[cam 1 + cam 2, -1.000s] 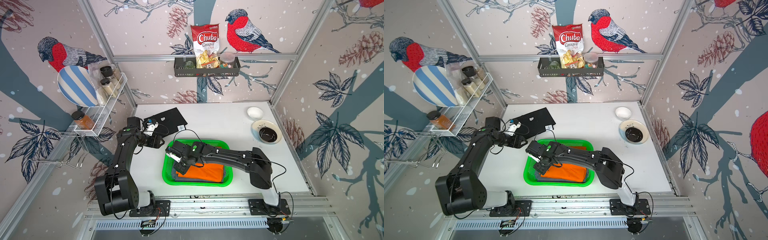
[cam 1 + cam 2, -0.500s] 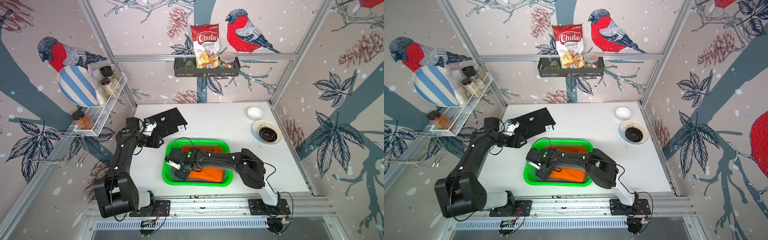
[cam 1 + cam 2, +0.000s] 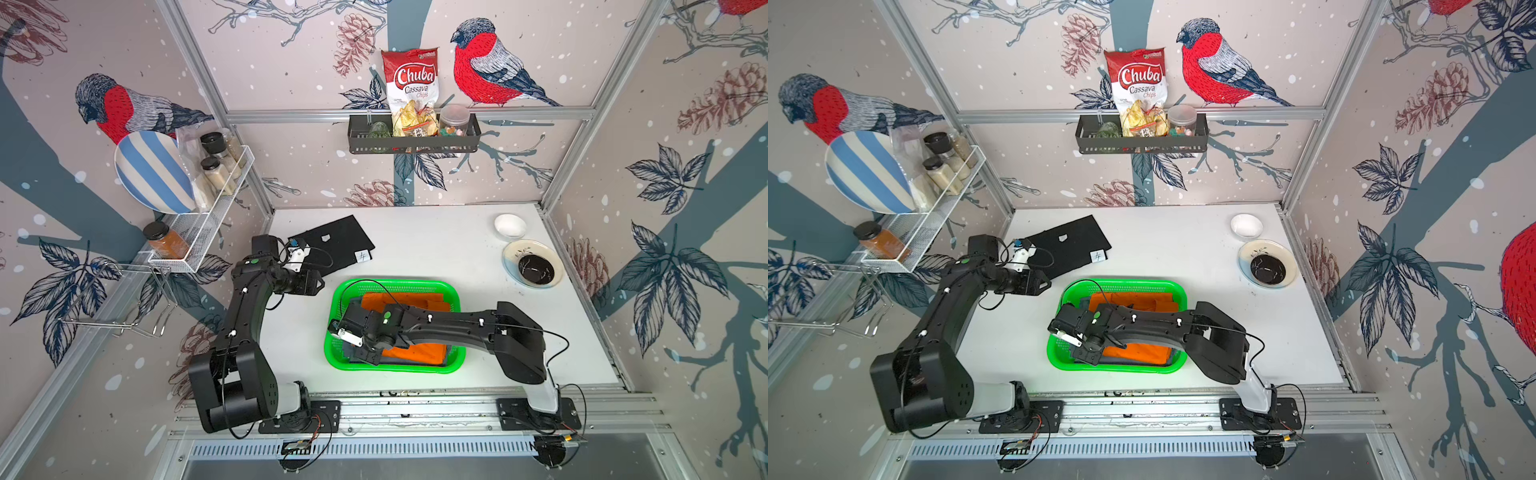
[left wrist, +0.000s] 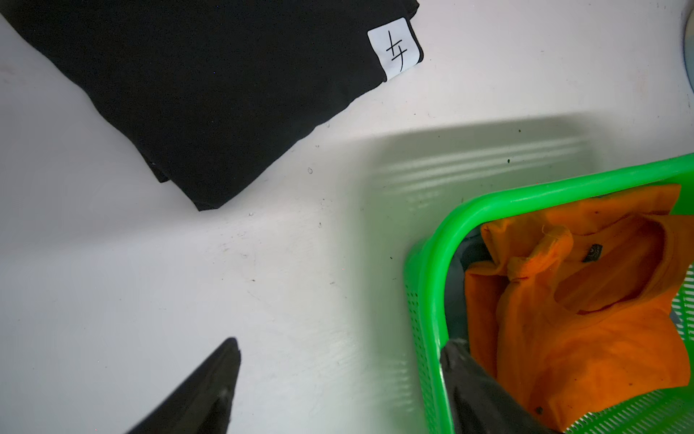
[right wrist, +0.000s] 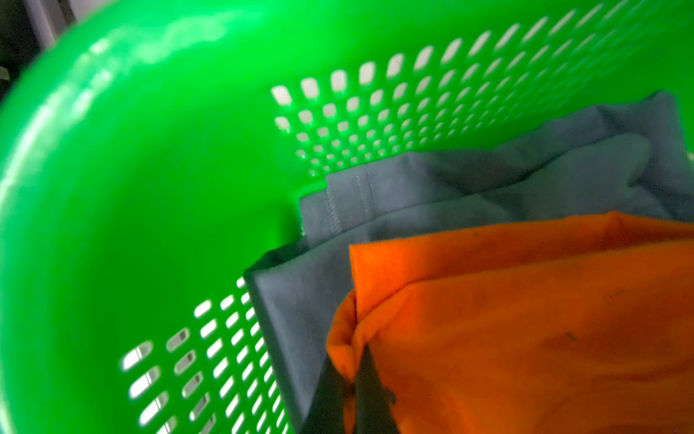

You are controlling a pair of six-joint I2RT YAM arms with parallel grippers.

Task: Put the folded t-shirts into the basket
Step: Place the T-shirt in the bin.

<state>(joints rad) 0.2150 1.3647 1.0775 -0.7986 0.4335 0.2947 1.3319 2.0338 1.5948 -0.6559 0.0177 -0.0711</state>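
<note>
Hanging on the left wall, a white wire rack (image 3: 199, 245) holds a blue-and-white striped plate (image 3: 151, 170) and several jars. Just right of it the black left arm (image 3: 245, 316) bends over the white worktop (image 3: 436, 249). Its left fingers (image 4: 210, 387) stand wide apart with nothing between them, poised above bare surface between a black folded t-shirt with a white paper tag (image 3: 332, 243) and a bright green perforated plastic basket (image 3: 415, 284). In the left wrist view one tip overlaps the basket's corner rim, though contact cannot be told. The black t-shirt lies flat at the back left of the worktop, outside the basket and apart from it, with its tagged corner nearest the basket. Farther back at centre, a black metal wall shelf (image 3: 413, 145) carries a red-and-white chips bag (image 3: 411, 83). The basket sits toward the front of the worktop. Inside it a slate grey-blue folded t-shirt (image 5: 450, 180) lies underneath, and a bright orange folded t-shirt (image 5: 525, 319) rests on top, its collar end rumpled. The black right arm (image 3: 457, 324) stretches from the right across the basket, and the right fingers (image 5: 370, 387) are closed on a bunched fold at the orange t-shirt's corner, by the basket's front left corner. At the far right, a small white bowl (image 3: 510, 226) and a pale saucer (image 3: 509, 259) holding something dark sit well apart from the basket.
</note>
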